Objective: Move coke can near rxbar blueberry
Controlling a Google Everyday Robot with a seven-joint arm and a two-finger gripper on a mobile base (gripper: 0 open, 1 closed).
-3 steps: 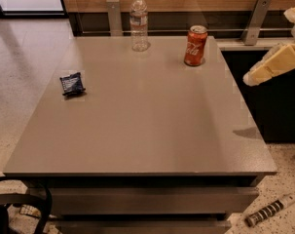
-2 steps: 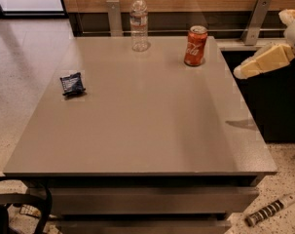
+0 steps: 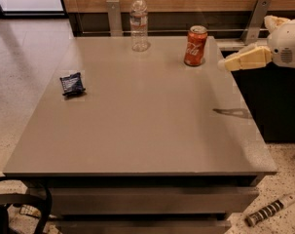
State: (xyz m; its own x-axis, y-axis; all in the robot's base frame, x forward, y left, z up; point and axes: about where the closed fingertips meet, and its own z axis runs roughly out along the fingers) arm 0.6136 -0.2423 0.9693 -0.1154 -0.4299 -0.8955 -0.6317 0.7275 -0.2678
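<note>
The coke can (image 3: 195, 46), red with white script and a silver top, stands upright at the back right of the grey table (image 3: 147, 130). The rxbar blueberry (image 3: 72, 84), a small crinkled dark blue wrapper, lies flat near the table's left edge, far from the can. My gripper (image 3: 224, 65) comes in from the right edge on a cream-coloured arm, its tip a short way right of the can and slightly nearer, above the table's right edge, not touching the can.
A clear plastic water bottle (image 3: 138, 22) stands at the back of the table, left of the can. Metal brackets (image 3: 114, 16) and a wooden wall run behind the table. A dark cabinet (image 3: 276, 106) stands to the right. A striped object (image 3: 269, 211) lies on the floor at lower right.
My gripper has moved left and slightly down, from beyond the table's right side towards the coke can. The can, bottle and wrapper have not moved.
</note>
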